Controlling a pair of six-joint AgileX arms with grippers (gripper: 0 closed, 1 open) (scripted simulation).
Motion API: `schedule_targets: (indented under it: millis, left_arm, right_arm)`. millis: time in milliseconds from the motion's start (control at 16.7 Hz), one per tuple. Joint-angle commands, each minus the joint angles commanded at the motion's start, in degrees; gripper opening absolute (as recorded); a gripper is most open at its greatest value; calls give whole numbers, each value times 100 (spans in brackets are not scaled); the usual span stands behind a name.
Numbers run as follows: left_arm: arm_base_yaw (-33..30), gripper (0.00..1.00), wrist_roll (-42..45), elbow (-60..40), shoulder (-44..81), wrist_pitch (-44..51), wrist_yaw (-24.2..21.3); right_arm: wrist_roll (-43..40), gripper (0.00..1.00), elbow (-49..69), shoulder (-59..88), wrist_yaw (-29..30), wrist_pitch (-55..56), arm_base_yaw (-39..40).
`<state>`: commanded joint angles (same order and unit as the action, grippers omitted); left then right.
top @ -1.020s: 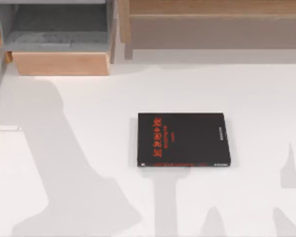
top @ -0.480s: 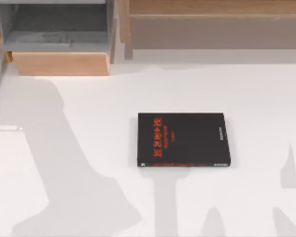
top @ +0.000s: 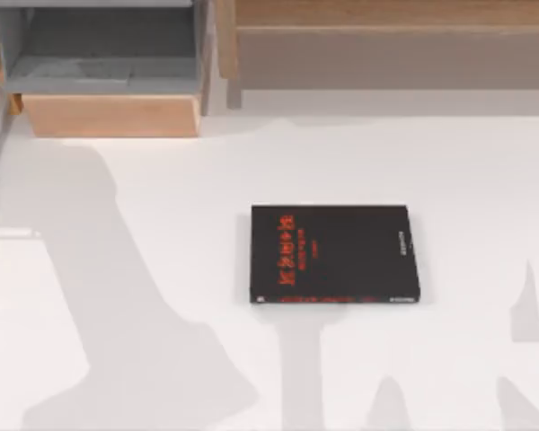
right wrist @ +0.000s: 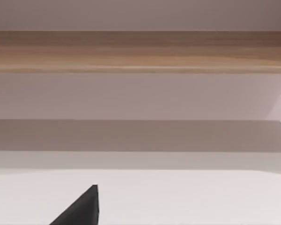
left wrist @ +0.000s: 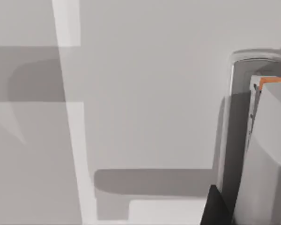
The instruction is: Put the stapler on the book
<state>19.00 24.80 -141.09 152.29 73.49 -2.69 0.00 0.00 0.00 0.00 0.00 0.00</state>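
The black book (top: 334,254) with red lettering lies flat in the middle of the white table, its red strip along the near edge. A narrow pale strip at the table's far left edge is only lit table between shadows. In the left wrist view a light-grey rounded body with an orange part, probably the stapler (left wrist: 260,154), stands close by. A dark part of my left gripper (left wrist: 216,208) is right beside it. A dark tip of my right gripper (right wrist: 82,208) hangs over bare table, facing a wooden ledge.
A wooden cabinet with an open grey compartment (top: 108,63) stands at the back left. A long wooden shelf (top: 386,45) runs along the back right. Arm shadows fall across the left and near parts of the table.
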Motion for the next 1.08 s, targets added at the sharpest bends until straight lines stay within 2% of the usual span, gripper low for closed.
schedule_targets:
  millis: [360, 540, 780, 1080]
  left_arm:
    - [25, 0, -834, 57, -758, 388, 30]
    - [-263, 0, -1544, 69, -1419, 567, 135]
    - [-1134, 0, -2580, 96, -2221, 721, 318]
    - [-2799, 0, -3925, 217, -2614, 739, 522]
  right_arm:
    - [0, 100, 0, 0, 0, 0, 0]
    - [0, 100, 0, 0, 0, 0, 0]
    - [0, 100, 0, 0, 0, 0, 0]
    - [0, 100, 0, 0, 0, 0, 0]
